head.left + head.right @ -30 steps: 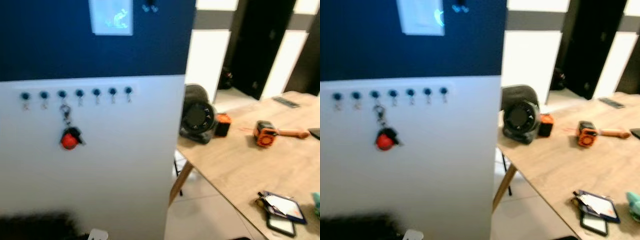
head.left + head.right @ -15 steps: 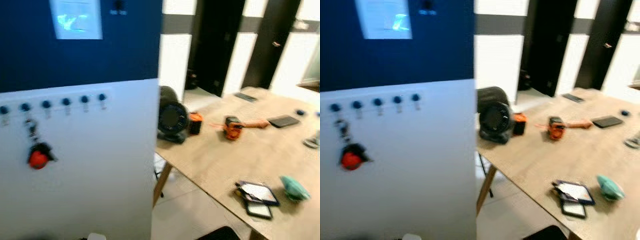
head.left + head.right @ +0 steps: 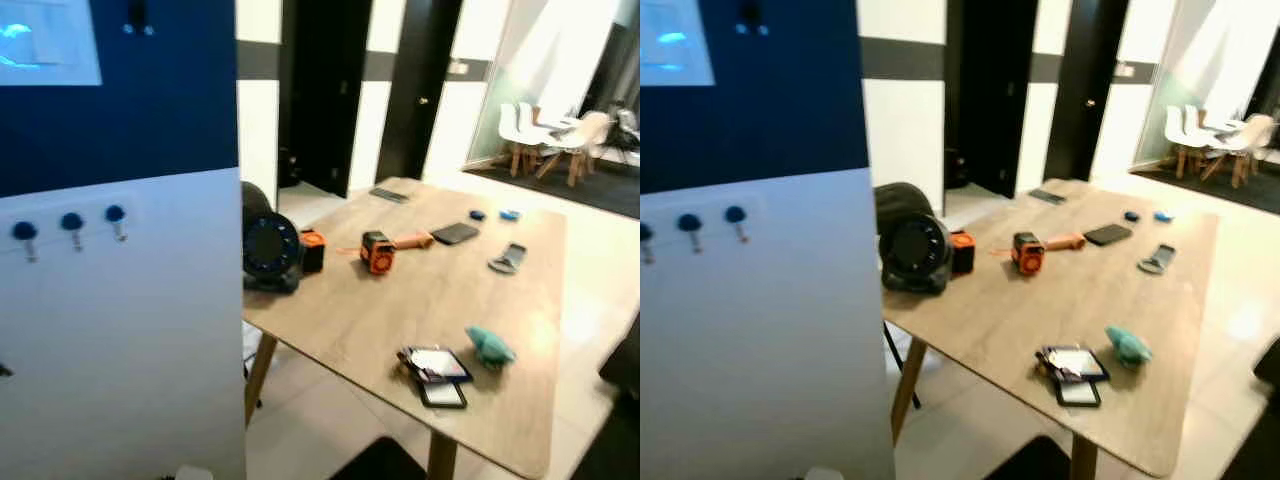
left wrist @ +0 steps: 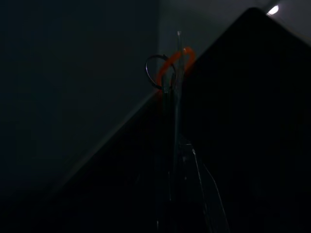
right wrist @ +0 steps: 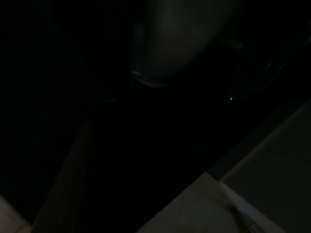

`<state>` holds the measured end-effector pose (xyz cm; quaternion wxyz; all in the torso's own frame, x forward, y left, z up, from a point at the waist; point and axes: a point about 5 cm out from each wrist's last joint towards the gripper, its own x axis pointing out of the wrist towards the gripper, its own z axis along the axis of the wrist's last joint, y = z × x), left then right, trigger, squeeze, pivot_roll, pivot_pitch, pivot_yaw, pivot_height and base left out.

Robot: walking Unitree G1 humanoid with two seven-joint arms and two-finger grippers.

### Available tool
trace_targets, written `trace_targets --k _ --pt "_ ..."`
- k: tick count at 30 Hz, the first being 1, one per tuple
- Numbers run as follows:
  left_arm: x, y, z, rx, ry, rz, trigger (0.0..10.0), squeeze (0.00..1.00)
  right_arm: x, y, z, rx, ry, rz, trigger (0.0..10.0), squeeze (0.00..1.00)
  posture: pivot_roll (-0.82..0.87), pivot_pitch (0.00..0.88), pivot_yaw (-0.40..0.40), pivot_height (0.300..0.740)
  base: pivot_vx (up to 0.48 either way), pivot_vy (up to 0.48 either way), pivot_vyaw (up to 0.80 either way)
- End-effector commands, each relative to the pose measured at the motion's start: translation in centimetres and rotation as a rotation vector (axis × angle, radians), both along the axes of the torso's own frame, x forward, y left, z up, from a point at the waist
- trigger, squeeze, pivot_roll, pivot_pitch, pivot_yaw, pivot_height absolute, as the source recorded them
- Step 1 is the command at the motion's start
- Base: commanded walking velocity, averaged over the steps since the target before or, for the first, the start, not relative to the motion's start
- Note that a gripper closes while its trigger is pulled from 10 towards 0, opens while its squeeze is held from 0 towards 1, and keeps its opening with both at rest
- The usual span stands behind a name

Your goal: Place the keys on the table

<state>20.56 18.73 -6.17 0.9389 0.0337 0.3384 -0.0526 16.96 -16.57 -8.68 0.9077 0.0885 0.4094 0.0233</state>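
Keys (image 4: 170, 70): seen in the dark left wrist view, a thin metal ring with an orange loop through it, standing up at the tip of the left gripper (image 4: 171, 97); rest of the bunch too dark to make out.
Left gripper: fingers together, pinched on the keys, low in shadow.
Right gripper: right wrist view very dark; cannot tell whether its fingers are apart or together.
Table (image 3: 450, 300): light wood, angled legs, ahead and to the right, well apart from the keys.
Near corner of table: round black fan (image 3: 268, 250) with a small orange-and-black block (image 3: 312, 250) touching its side.
Middle of table: orange tape measure (image 3: 378, 252) with an orange-handled tool (image 3: 412, 240) just beside it.
Far end of table: dark phone (image 3: 455, 233), grey object (image 3: 508, 258), two small blue bits (image 3: 495, 214), a flat dark item (image 3: 388, 195) at the far edge.
Front edge of table: teal lump (image 3: 490, 347) just beside a stack of cards and a phone (image 3: 432, 368).
Wall on left: dark blue above, white below, a row of blue-knobbed hooks (image 3: 70, 224) on the white part.
Background: black doorways; white chairs (image 3: 545, 130) in a bright room at the far right.
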Motion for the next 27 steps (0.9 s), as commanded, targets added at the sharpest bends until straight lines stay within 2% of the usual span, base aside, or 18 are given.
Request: trace_targets --k 1,27 --pt "0.51 -0.28 0.3 -0.008 -0.019 -0.004 10.0 0.0 -0.08 -0.67 -0.01 -0.019 0.007 -0.009 10.0 0.0 0.07 0.0 0.02 0.74 0.0 0.0 -0.8" --pt "0.12 -0.17 0.12 -0.009 -0.019 0.014 10.0 0.0 0.22 -0.83 0.13 -0.026 0.002 0.005 10.0 0.0 0.07 0.0 0.008 0.74 0.0 0.0 -0.8"
